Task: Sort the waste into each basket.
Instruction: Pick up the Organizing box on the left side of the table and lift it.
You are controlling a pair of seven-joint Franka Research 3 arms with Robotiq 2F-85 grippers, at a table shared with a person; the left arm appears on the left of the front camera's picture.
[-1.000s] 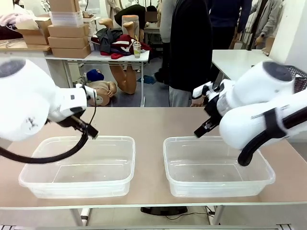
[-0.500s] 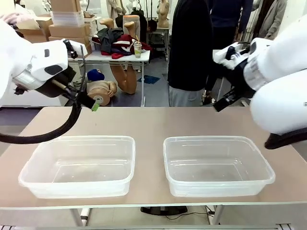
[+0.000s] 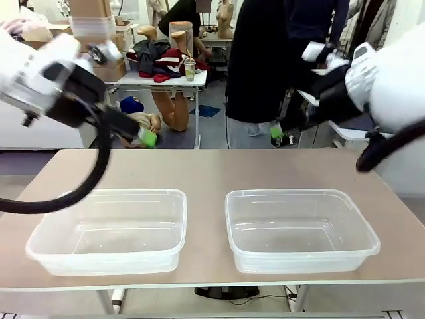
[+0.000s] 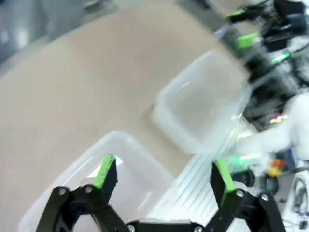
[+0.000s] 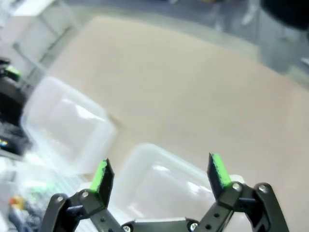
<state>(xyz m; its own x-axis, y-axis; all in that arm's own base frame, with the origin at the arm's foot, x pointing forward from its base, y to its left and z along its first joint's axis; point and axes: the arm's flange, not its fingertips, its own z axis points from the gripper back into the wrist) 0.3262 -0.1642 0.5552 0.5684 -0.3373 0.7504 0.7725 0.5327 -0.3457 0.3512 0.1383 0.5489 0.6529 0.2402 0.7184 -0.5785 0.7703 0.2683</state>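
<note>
Both arms have risen in the last second. The grippers hung low by the tubs' far rims; now they are up over the far part of the table (image 3: pixel 206 166).

The left gripper (image 3: pixel 147 137) is left of centre and the right gripper (image 3: pixel 277 133) right of centre. Each slants down and inward from a raised, bent arm.

Both pincers are spread as wide as they go and hold nothing.

The left tub (image 3: pixel 106 193) and right tub (image 3: pixel 299 193) sit side by side toward the near edge, with nothing in either.

Judgement: sorting has not started, and the arms look pulled back, waiting for waste. A person (image 3: pixel 255 73) in dark clothes stands beyond the far edge.
</note>
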